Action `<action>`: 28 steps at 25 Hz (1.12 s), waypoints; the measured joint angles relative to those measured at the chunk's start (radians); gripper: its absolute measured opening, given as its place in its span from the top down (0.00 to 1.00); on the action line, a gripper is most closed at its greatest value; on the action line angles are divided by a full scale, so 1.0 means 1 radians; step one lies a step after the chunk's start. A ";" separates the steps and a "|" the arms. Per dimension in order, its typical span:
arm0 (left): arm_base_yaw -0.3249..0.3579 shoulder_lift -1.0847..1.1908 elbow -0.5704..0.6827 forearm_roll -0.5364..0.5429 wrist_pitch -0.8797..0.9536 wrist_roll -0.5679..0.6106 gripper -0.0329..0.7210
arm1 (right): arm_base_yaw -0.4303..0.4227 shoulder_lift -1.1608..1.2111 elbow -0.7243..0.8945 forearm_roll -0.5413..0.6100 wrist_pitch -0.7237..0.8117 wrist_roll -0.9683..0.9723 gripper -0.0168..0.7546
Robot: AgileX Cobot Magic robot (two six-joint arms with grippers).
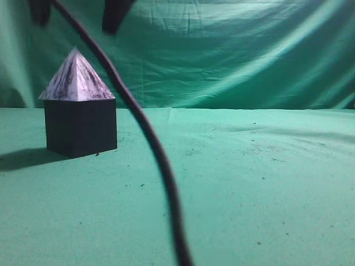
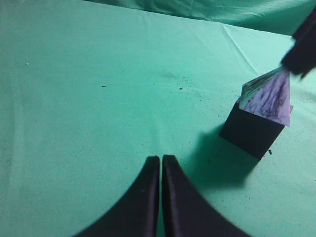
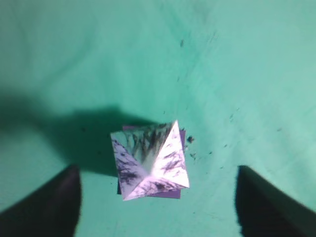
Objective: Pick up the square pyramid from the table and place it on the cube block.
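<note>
Cable (image 1: 161, 166) hangs nearest the exterior camera, crossing the table (image 1: 266, 194). Beyond it, at ten o'clock, the pyramid (image 1: 76, 77) sits on the cube (image 1: 81, 132). Right gripper (image 3: 158, 197) — released, fingers spread wide — is directly above the pyramid; left gripper (image 2: 161, 170) is clenched, empty. Risk: the base appears slightly rotated on the cube — a brush during retreat could topple it.

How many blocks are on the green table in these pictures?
2. The dark cube block stands on the table, at the left in the exterior view. The square pyramid sits on top of it. No others show.
</note>
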 joint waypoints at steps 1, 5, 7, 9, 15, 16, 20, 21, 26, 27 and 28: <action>0.000 0.000 0.000 0.000 0.000 0.000 0.96 | 0.000 -0.024 -0.010 0.000 0.000 0.000 0.14; 0.000 0.000 0.000 0.000 0.000 0.000 0.96 | 0.000 -0.147 -0.026 -0.010 0.007 0.000 0.55; 0.000 0.000 0.000 0.000 0.000 0.000 0.96 | 0.000 -0.217 -0.026 -0.023 0.010 0.009 0.80; 0.000 0.000 0.000 0.000 0.000 0.000 0.96 | 0.000 -0.304 -0.002 -0.045 0.012 0.023 0.91; 0.000 0.000 0.000 0.000 0.000 0.000 0.96 | 0.000 -0.579 0.207 -0.110 0.018 0.095 0.98; 0.000 0.000 0.000 0.000 0.000 0.000 0.96 | 0.000 -0.628 0.266 -0.112 0.020 0.101 0.98; 0.000 0.000 0.000 0.000 0.000 0.000 0.96 | 0.000 -0.815 0.530 -0.113 -0.004 0.122 0.98; 0.000 0.000 0.000 0.000 0.000 0.000 0.96 | 0.000 -0.857 0.588 -0.111 -0.039 0.124 0.98; 0.000 0.000 0.000 0.000 0.000 0.000 0.96 | 0.000 -1.097 0.884 -0.089 -0.267 0.132 0.98; 0.000 0.000 0.000 0.000 0.000 0.000 0.96 | 0.000 -1.141 0.927 -0.074 -0.288 0.133 0.98; 0.000 0.000 0.000 0.000 0.000 0.000 0.96 | 0.000 -1.173 0.955 -0.064 -0.298 0.133 0.98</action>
